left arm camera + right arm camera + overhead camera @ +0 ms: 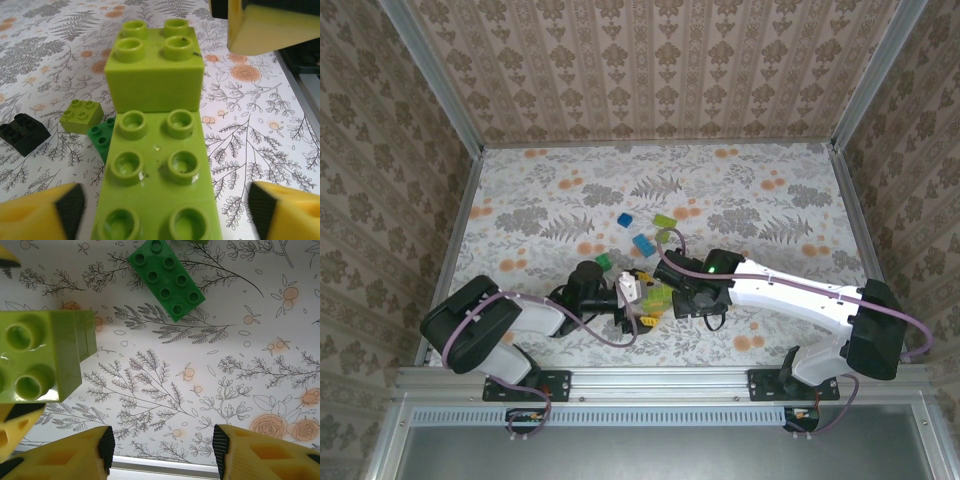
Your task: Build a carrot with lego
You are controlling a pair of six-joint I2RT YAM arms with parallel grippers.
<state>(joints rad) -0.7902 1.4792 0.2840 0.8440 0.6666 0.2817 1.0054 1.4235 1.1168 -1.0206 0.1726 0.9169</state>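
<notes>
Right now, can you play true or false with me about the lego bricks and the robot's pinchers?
1. A square light green brick sits on top of a long light green brick. True.
2. The left gripper is squeezing that long brick. False: its fingers stand open on either side of it.
3. A black brick lies on the table. True.
4. The right gripper holds the long dark green brick. False: it is open, and that brick lies on the table beyond its fingers.
</notes>
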